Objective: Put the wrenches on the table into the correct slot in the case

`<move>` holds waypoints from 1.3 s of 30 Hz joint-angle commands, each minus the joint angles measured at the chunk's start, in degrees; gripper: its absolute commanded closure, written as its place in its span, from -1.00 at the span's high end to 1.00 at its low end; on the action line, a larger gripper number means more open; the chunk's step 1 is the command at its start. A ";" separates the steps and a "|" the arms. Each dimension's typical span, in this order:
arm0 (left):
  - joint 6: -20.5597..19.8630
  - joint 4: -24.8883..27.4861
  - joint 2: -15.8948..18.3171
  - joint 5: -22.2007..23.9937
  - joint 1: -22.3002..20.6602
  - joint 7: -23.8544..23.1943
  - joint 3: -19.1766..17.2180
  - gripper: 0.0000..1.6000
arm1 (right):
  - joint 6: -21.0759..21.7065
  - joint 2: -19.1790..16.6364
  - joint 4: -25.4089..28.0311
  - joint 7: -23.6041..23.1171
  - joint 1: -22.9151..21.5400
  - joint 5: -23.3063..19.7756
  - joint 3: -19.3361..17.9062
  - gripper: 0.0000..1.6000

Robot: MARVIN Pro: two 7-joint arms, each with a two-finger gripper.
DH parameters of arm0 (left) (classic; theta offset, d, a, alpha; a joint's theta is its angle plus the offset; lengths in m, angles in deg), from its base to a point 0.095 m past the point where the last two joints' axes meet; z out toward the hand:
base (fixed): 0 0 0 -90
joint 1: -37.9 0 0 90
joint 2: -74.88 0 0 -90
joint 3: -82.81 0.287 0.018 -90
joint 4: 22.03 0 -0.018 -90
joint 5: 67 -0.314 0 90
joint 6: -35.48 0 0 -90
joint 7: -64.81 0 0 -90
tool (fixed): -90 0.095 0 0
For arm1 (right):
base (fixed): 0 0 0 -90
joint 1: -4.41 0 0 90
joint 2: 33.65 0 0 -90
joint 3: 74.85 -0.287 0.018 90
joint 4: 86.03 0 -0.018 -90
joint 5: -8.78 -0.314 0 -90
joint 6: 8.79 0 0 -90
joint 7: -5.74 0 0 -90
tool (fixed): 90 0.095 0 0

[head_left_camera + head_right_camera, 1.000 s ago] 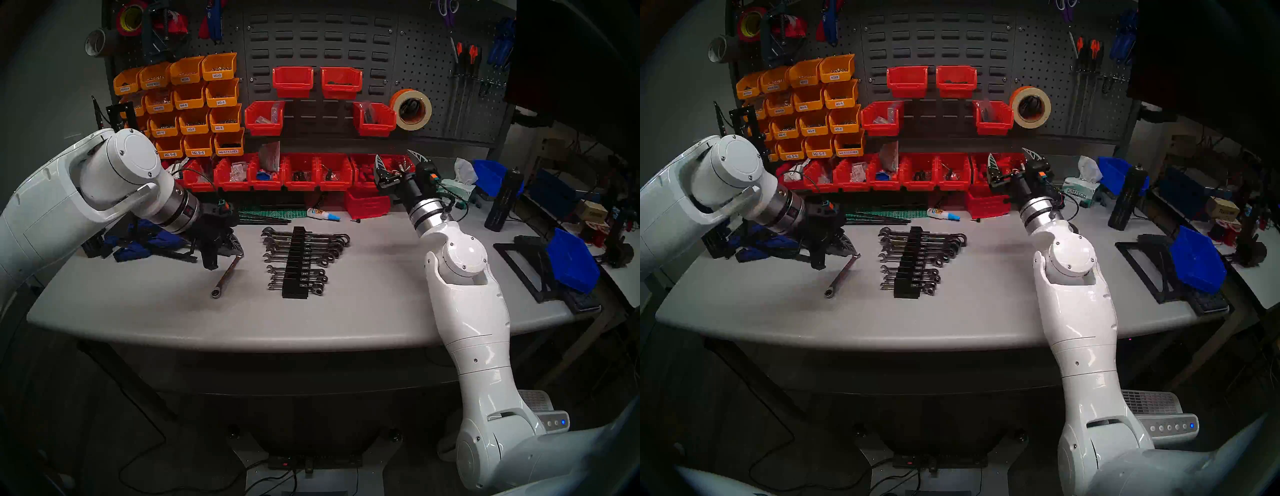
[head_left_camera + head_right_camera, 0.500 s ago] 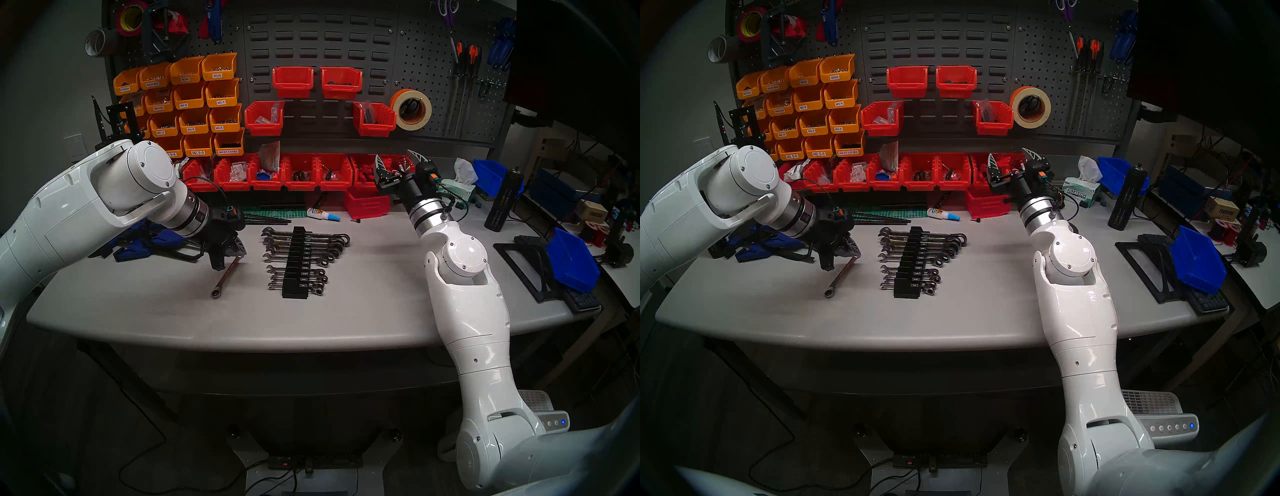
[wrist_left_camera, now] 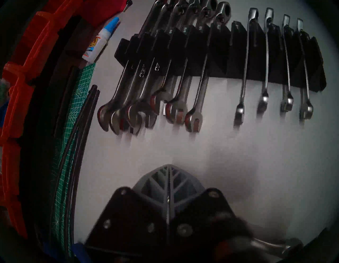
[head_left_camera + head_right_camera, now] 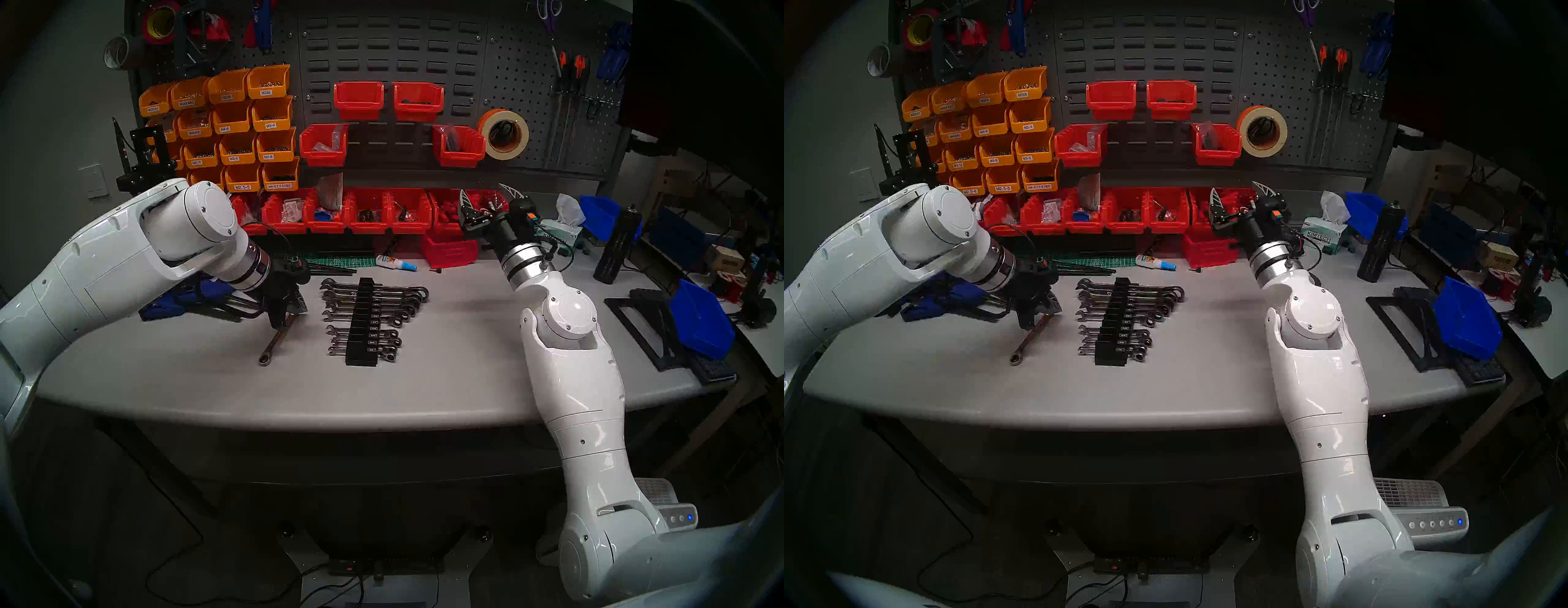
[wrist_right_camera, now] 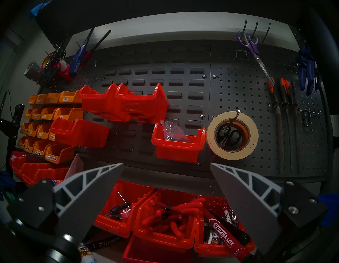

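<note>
A light-grey worktop (image 4: 424,382) with a curved front edge stands before a dark pegboard (image 4: 530,76) hung with orange and red bins. A slim chrome wrench (image 4: 271,346) lies slantwise left of the black stepped case (image 4: 362,322), ratchet ring nearest. The left hand (image 4: 285,314), fingers pressed together, sits over its far end. The right hand (image 4: 488,197) gapes wide, raised, empty.
</note>
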 commanded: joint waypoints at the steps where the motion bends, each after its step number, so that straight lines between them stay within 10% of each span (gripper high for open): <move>1: 0.76 -0.19 -0.35 -0.57 -2.36 0.50 -1.66 -1.00 | -0.36 0.05 1.84 -0.07 -1.68 0.00 0.08 1.00; 39: 1.11 7.88 17.81 2.02 -1.96 -13.50 -3.91 -1.00 | -0.35 0.02 1.85 -0.05 -1.68 -0.01 0.09 1.00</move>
